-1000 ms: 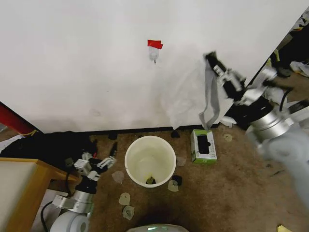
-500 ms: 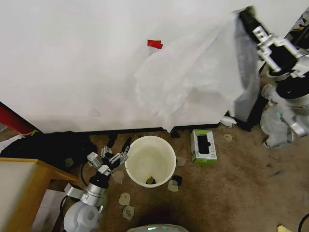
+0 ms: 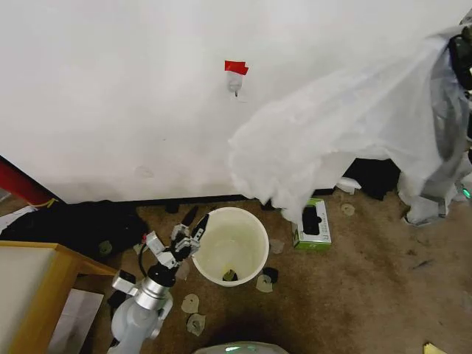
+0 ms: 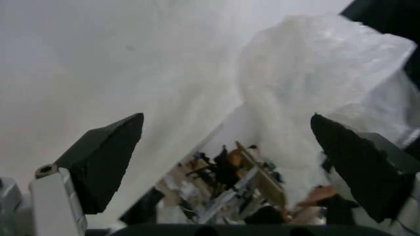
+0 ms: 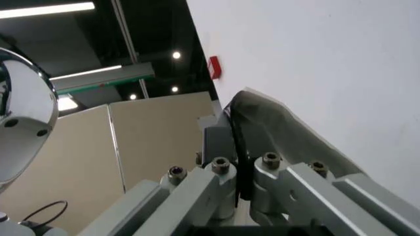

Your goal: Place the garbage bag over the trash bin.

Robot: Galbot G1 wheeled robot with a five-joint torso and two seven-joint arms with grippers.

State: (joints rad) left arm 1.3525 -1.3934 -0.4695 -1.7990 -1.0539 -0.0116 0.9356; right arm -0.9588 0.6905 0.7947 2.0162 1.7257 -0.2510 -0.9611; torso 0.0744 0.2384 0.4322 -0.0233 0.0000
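The garbage bag (image 3: 346,125) billows as a wide white film in front of the wall, hanging from the upper right down to just above the trash bin (image 3: 265,237). My right gripper (image 3: 460,53) is high at the right edge, shut on the bag's top; the right wrist view shows its fingers (image 5: 223,142) pinched on a fold of film (image 5: 282,130). The round cream bin stands open on the brown floor with a small dark scrap inside. My left gripper (image 3: 195,224) is open, right beside the bin's left rim. Its dark fingers (image 4: 105,160) stand wide apart, with the bag (image 4: 315,83) beyond them.
A green and white box (image 3: 317,225) lies right of the bin, partly under the bag's lower edge. A wooden table (image 3: 29,295) and dark cloth (image 3: 74,221) sit at the left. Paper scraps (image 3: 190,303) dot the floor. Thin plastic sheeting (image 3: 431,210) lies at the right.
My right gripper swung up and right with the bag, which spread out wide across the wall. My left gripper moved up and right to the bin's left rim.
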